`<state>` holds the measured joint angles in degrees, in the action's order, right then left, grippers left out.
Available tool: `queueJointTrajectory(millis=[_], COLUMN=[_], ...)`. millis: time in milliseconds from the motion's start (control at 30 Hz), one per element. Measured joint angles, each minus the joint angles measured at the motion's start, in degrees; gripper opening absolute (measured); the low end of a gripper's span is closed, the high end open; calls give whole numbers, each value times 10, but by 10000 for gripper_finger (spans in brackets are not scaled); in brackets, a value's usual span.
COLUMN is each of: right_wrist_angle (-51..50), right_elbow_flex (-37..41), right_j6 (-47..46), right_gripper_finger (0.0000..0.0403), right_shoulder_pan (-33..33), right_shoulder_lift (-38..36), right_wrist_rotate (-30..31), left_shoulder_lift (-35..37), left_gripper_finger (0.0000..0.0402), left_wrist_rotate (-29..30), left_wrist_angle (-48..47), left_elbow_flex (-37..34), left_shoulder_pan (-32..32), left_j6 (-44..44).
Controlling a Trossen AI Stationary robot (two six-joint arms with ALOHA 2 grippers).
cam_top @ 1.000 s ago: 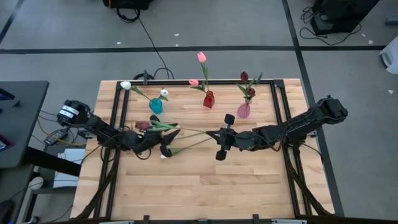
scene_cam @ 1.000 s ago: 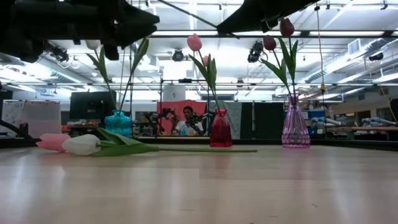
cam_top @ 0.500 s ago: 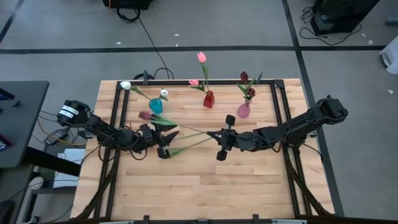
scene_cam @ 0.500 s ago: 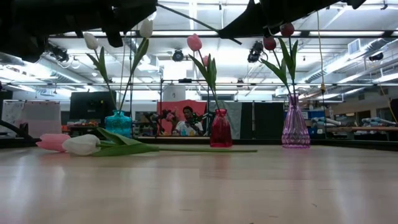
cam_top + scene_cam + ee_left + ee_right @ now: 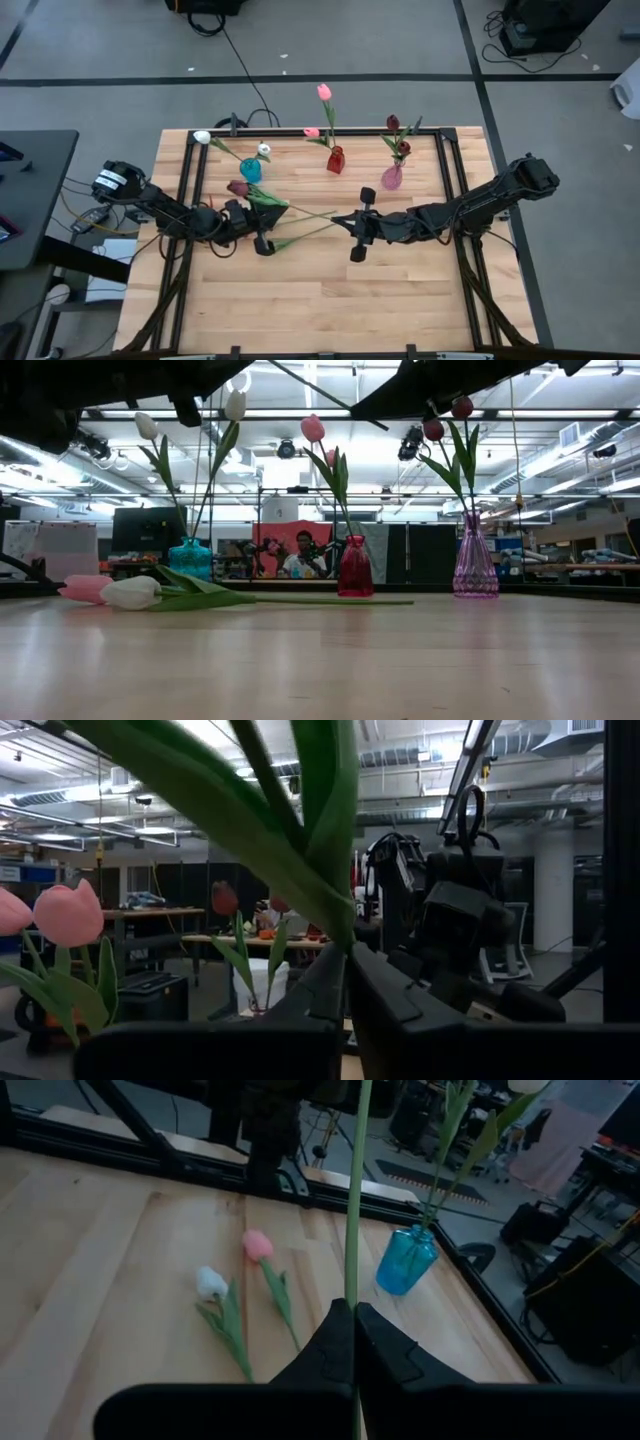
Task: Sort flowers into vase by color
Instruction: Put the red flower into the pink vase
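Mid-handover: right gripper (image 5: pixel 354 1330) fingers clamped on the maroon tulip (image 5: pixel 238 187) stem; left gripper (image 5: pixel 345 982) fingers closed on its leaves, frame centre-left. Next, likely: 1 releases, other carries to purple vase (image 5: pixel 392 177), upper right.

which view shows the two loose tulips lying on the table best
The right wrist view: the white tulip and pink tulip lie beside each other, only their stem ends hidden by the gripper. The low view shows them side-on and overlapping; in the high view the left arm mostly covers them; the left wrist view misses them.
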<state>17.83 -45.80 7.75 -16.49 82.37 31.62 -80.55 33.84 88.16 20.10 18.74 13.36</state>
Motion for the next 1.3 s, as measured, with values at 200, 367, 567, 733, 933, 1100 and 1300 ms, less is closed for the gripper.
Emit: queueJointTrajectory(millis=[200,367,567,733,933,1100,1300], right_wrist_angle=[0,0,0,-3,-21,-20,-11], right_elbow_flex=[0,0,0,0,0,0,-15], right_j6=[7,8,9,8,-23,-44,-78], right_gripper_finger=[8,8,8,15,75,155,218], right_shoulder_pan=[0,0,0,2,18,30,58], right_shoulder_lift=[0,0,0,0,0,0,20], right_wrist_rotate=[-2,-2,-2,7,-4,-13,-67], left_shoulder_lift=[0,0,0,0,0,0,0], left_gripper_finger=[63,117,97,16,19,16,15], left_wrist_rotate=[7,4,1,-3,6,33,37], left_wrist_angle=[-2,-3,-3,-9,-21,-76,-288], left_elbow_flex=[0,0,0,0,0,10,105], left_shoulder_pan=[-1,-2,-5,-5,-7,-8,-16], left_j6=[-15,-8,1,13,13,10,-6])
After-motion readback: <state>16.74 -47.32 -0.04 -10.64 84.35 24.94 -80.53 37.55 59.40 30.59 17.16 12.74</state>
